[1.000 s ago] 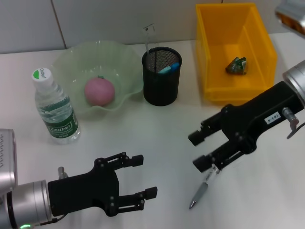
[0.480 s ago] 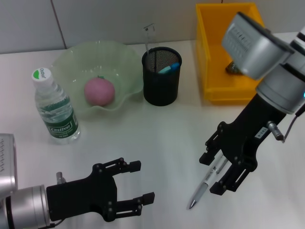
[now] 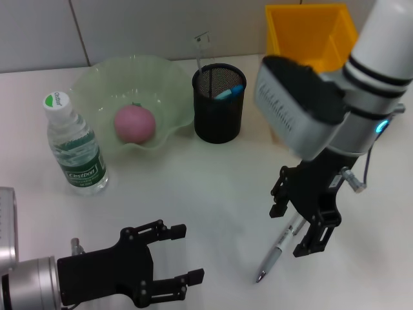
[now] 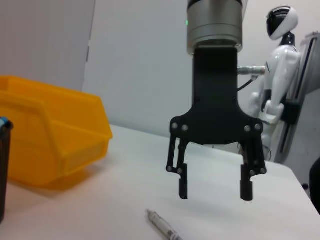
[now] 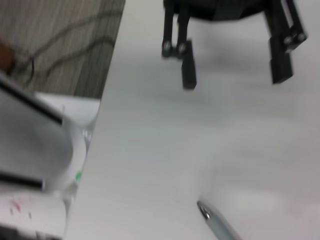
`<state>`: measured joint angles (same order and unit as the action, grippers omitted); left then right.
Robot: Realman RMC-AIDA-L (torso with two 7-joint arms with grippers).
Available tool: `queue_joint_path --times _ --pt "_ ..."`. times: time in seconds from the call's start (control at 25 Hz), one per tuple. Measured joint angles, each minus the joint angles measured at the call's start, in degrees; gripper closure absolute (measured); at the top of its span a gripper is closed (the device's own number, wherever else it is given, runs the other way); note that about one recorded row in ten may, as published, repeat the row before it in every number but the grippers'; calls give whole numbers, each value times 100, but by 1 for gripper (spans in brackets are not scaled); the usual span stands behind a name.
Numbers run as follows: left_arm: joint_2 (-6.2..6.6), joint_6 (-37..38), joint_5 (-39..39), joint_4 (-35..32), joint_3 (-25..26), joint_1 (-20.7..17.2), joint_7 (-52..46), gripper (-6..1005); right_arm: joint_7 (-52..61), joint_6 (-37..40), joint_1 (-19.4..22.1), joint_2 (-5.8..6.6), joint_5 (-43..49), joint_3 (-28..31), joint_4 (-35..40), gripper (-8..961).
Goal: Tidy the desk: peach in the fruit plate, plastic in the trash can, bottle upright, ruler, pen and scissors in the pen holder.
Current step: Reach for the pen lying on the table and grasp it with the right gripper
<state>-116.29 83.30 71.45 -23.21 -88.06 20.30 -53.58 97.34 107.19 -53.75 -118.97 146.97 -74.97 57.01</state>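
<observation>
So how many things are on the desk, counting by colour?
Green: 2, the fruit plate and the green-labelled bottle
Pink: 1, the peach
Black: 1, the pen holder
Yellow: 1, the trash can
Silver: 1, the pen
Total: 6

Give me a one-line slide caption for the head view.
Right gripper, jaws open, poised above the pen on the desk; left gripper idle nearby.
</observation>
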Motion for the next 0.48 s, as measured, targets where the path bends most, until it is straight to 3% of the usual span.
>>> queue_joint_path --times 0.48 --pt "29 -94 110 -60 165 -94 -29 199 -110 -501 -247 -63 -21 -1533 157 233"
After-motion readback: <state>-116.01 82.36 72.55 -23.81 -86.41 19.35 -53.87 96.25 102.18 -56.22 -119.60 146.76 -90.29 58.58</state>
